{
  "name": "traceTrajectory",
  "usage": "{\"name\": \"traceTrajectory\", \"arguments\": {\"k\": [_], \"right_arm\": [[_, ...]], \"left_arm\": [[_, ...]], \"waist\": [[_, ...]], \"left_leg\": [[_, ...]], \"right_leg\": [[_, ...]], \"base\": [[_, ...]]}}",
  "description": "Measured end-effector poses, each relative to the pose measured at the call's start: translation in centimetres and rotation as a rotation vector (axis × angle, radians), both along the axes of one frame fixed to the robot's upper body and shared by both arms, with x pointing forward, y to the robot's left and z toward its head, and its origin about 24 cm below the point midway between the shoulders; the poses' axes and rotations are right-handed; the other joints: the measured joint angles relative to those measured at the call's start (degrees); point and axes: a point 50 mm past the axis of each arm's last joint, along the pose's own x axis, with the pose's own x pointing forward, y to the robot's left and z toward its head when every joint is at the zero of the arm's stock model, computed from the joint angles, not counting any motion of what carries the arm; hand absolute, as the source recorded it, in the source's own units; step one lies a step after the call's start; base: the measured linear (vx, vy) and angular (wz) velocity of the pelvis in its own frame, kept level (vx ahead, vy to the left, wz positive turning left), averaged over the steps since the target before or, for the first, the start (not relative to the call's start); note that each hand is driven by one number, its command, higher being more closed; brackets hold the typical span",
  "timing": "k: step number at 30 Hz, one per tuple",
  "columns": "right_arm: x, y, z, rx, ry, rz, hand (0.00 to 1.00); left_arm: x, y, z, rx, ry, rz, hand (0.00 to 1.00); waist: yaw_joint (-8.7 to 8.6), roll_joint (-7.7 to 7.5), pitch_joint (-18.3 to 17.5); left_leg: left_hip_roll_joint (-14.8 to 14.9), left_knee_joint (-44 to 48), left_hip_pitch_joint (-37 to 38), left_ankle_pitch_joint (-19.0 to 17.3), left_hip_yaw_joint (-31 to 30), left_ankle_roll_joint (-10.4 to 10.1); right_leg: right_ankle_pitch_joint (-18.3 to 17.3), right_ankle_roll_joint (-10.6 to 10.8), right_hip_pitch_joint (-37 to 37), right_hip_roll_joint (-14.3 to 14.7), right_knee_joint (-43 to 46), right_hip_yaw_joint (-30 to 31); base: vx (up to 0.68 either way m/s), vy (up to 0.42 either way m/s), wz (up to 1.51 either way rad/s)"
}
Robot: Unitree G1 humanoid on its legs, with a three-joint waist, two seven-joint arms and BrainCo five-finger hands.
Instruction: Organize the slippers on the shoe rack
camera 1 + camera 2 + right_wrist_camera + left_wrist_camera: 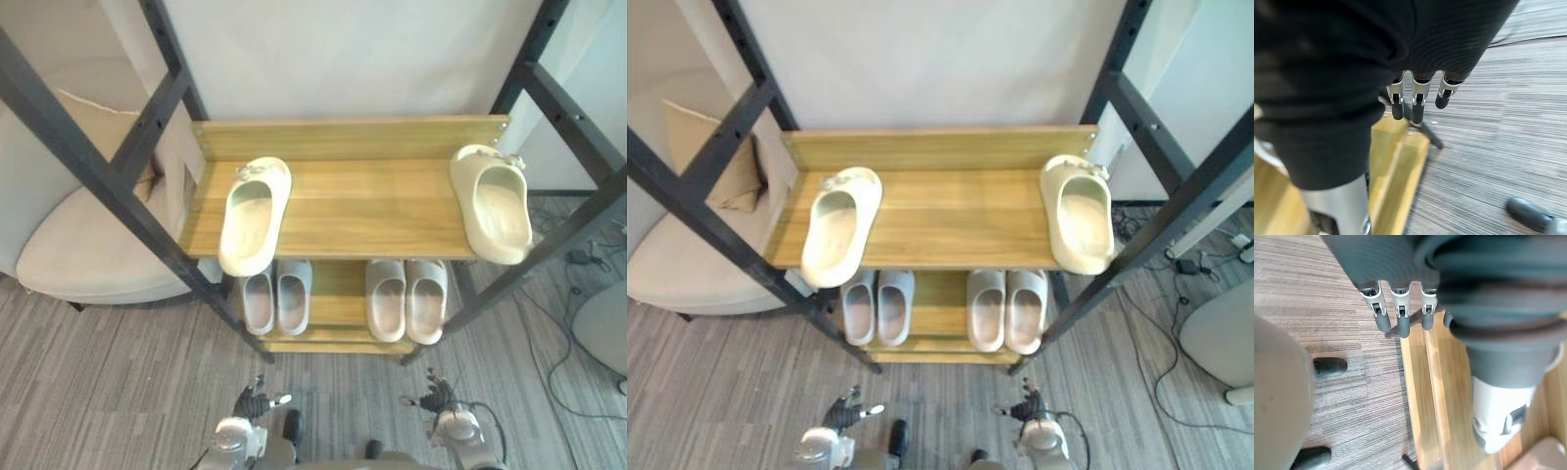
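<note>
Two cream slippers lie far apart on the wooden top shelf [372,208] of the shoe rack: one at its left end [253,212], heel over the front edge, and one at its right end [494,203]. On the lower shelf [338,294] stand two neat pairs of pale grey slippers, a left pair [275,297] and a right pair [406,299]. My left hand [253,401] and right hand [438,399] hang low in front of the rack, well below the shelves. Both are open and hold nothing; their straight fingers [1400,318] [1418,100] point at the floor by the rack's base.
Black slanted frame bars [108,186] flank the rack on both sides. A beige armchair [88,250] with a cushion stands to the left. Cables [578,259] and a grey rounded base [602,328] lie on the carpet to the right.
</note>
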Motion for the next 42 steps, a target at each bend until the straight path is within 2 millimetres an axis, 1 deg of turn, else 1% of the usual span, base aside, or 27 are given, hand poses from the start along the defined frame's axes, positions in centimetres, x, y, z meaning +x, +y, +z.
{"name": "traceTrajectory", "arguments": {"k": [2,3,4,5,7,10,11,12,15,16,17,18,19,21,22,24,25,27,32,37,38,40,42], "right_arm": [[-0.6,0.0,-0.4,0.007,0.026,-0.020,0.00],[-1.1,-0.1,-0.6,0.007,0.040,-0.024,0.00],[-1.2,-0.1,-0.6,0.007,0.041,-0.025,0.00],[-1.2,-0.1,-0.6,0.008,0.042,-0.025,0.00],[-1.2,0.0,-0.6,0.009,0.044,-0.025,0.00],[-1.8,0.1,-1.0,0.016,0.070,-0.029,0.00],[-1.6,0.2,-1.0,0.016,0.066,-0.027,0.00],[-1.6,0.2,-0.9,0.016,0.065,-0.026,0.00],[-1.7,0.2,-1.0,0.013,0.071,-0.019,0.00],[-1.8,0.2,-1.0,0.013,0.071,-0.018,0.00],[-1.7,0.2,-1.0,0.008,0.073,-0.008,0.00],[-1.8,0.3,-1.0,0.001,0.077,0.013,0.00],[-1.8,0.4,-1.0,0.001,0.078,0.014,0.00],[-1.7,0.5,-1.0,-0.001,0.079,0.024,0.00],[-1.7,0.5,-1.0,-0.003,0.077,0.028,0.00],[-1.7,0.5,-1.0,-0.014,0.082,0.055,0.00],[-1.7,0.5,-1.0,-0.015,0.083,0.057,0.00],[-1.7,0.4,-1.0,-0.031,0.087,0.076,0.00],[-2.1,-0.2,-1.0,-0.043,0.101,0.080,0.00],[-2.3,-0.7,-0.9,-0.051,0.109,0.078,0.00],[-2.5,-0.8,-1.0,-0.049,0.116,0.077,0.00],[-2.5,-0.8,-1.0,-0.048,0.117,0.075,0.00],[-2.5,-0.8,-1.0,-0.046,0.119,0.073,0.00]], "left_arm": [[0.3,-0.7,0.3,-0.002,-0.019,-0.047,0.00],[1.1,-2.1,1.2,-0.026,-0.081,-0.116,0.00],[1.4,-2.6,1.5,-0.034,-0.103,-0.134,0.00],[2.4,-3.8,2.8,-0.067,-0.176,-0.185,0.00],[3.2,-5.5,4.5,-0.133,-0.264,-0.242,0.00],[3.8,-7.8,7.4,-0.263,-0.385,-0.326,0.00],[4.2,-8.8,9.1,-0.326,-0.452,-0.351,0.00],[4.3,-9.1,9.6,-0.349,-0.473,-0.363,0.00],[4.9,-10.7,13.6,-0.490,-0.617,-0.396,0.00],[4.9,-10.7,13.8,-0.495,-0.624,-0.398,0.00],[5.2,-11.1,14.9,-0.529,-0.662,-0.405,0.00],[5.8,-11.5,16.8,-0.573,-0.729,-0.416,0.00],[5.9,-11.6,17.0,-0.578,-0.740,-0.419,0.00],[6.7,-11.9,19.3,-0.622,-0.826,-0.432,0.00],[6.9,-11.9,19.9,-0.633,-0.853,-0.432,0.00],[7.3,-11.9,22.1,-0.653,-0.946,-0.435,0.00],[7.4,-11.9,22.6,-0.659,-0.970,-0.430,0.00],[8.1,-11.5,24.8,-0.674,-1.061,-0.412,0.00],[9.4,-10.0,27.1,-0.642,-1.186,-0.335,0.00],[11.3,-7.6,29.5,-0.543,-1.310,-0.283,0.00],[12.3,-6.3,30.2,-0.473,-1.349,-0.248,0.00],[13.0,-5.4,30.4,-0.422,-1.364,-0.229,0.00],[14.2,-3.7,30.8,-0.342,-1.376,-0.191,0.00]], "waist": [[-0.24,-0.01,-0.22],[-0.33,0.05,-1.12],[-0.33,0.09,-1.24],[-0.33,0.23,-1.39],[-0.34,0.42,-1.56],[-0.46,0.43,-2.29],[-0.43,0.66,-2.51],[-0.43,0.77,-2.58],[-0.44,1.34,-3.31],[-0.44,1.35,-3.33],[-0.44,1.50,-3.50],[-0.47,1.56,-3.58],[-0.47,1.55,-3.59],[-0.52,1.30,-3.78],[-0.52,1.33,-3.92],[-0.53,1.47,-4.33],[-0.53,1.51,-4.42],[-0.54,1.55,-4.50],[-0.55,1.39,-5.42],[-0.76,1.33,-5.42],[-1.00,1.31,-5.40],[-1.20,1.27,-5.38],[-1.48,1.18,-5.37]], "left_leg": [[-0.19,-0.59,0.91,0.30,-0.59,0.13],[-0.31,-1.44,0.94,0.69,-0.99,0.24],[-0.34,-1.59,0.94,0.85,-1.13,0.30],[-0.41,-1.86,0.95,1.15,-1.46,0.47],[-0.65,-2.34,1.35,1.54,-1.83,0.74],[-1.11,-2.35,2.27,1.51,-2.29,0.81],[-1.12,-2.35,2.26,1.51,-2.32,0.81],[-1.12,-2.35,2.26,1.51,-2.32,0.81],[-1.13,-2.35,2.27,1.52,-2.36,0.81],[-1.14,-2.35,2.27,1.52,-2.37,0.81],[-1.15,-2.35,2.31,1.52,-2.44,0.81],[-1.18,-2.35,2.90,1.53,-2.54,0.82],[-1.18,-2.35,3.04,1.53,-2.56,0.82],[-1.20,-2.37,3.71,1.51,-2.79,0.80],[-1.19,-2.37,3.72,1.51,-2.81,0.80],[-1.02,-2.37,3.72,1.51,-2.78,0.80],[-1.02,-2.37,3.72,1.51,-2.77,0.80],[-1.01,-2.36,3.74,1.52,-2.73,0.80],[-1.02,-2.36,3.73,1.52,-2.49,0.80],[-0.97,-2.36,3.73,1.53,-2.43,0.80],[-0.96,-2.36,3.73,1.53,-2.40,0.80],[-0.96,-2.36,3.71,1.53,-2.39,0.80],[-0.96,-2.36,3.57,1.52,-2.33,0.79]], "right_leg": [[0.04,0.07,0.99,-0.11,-0.36,-0.45],[0.18,0.23,1.10,-0.24,-0.86,-1.00],[0.23,0.26,1.11,-0.30,-0.92,-1.12],[0.31,0.37,1.13,-0.47,-0.96,-1.29],[0.42,0.54,1.56,-0.70,-1.13,-1.48],[0.48,0.67,3.01,-1.03,-1.77,-1.85],[0.48,0.67,3.01,-1.05,-1.76,-1.85],[0.48,0.67,3.01,-1.06,-1.76,-1.85],[0.49,0.65,3.02,-0.98,-1.78,-1.87],[0.49,0.65,3.04,-0.98,-1.78,-1.89],[0.50,0.63,3.15,-0.95,-1.85,-1.98],[0.53,0.59,3.92,-0.92,-2.14,-2.16],[0.53,0.59,4.11,-0.91,-2.22,-2.22],[0.54,0.57,5.16,-0.90,-2.77,-2.58],[0.54,0.57,5.20,-0.89,-2.80,-2.61],[0.52,0.59,5.19,-0.91,-2.71,-2.56],[0.52,0.59,5.18,-0.92,-2.70,-2.55],[0.52,0.59,5.14,-0.93,-2.53,-2.49],[0.46,0.66,4.77,-1.00,-1.70,-2.12],[0.40,0.67,4.51,-1.00,-1.59,-1.97],[0.40,0.67,4.46,-1.00,-1.56,-1.91],[0.40,0.67,4.43,-1.00,-1.56,-1.89],[0.40,0.67,4.25,-1.00,-1.56,-1.81]], "base": [[-0.03,0.015,0.15],[-0.02,0.011,0.17],[-0.03,0.015,0.16],[-0.02,0.012,0.09],[-0.01,0.019,0.10],[0.00,0.014,0.08],[0.00,0.000,0.00],[0.00,0.000,0.00],[0.00,0.000,0.00],[0.00,0.000,0.00],[0.00,-0.010,0.03],[0.00,-0.012,0.04],[-0.01,-0.018,0.05],[-0.02,-0.021,0.05],[-0.02,-0.020,0.03],[0.00,0.000,0.00],[0.00,0.000,0.00],[0.00,0.000,0.00],[-0.01,-0.003,-0.02],[-0.03,-0.005,-0.01],[0.00,0.000,0.00],[0.00,0.000,0.00],[0.00,0.000,0.00]]}}
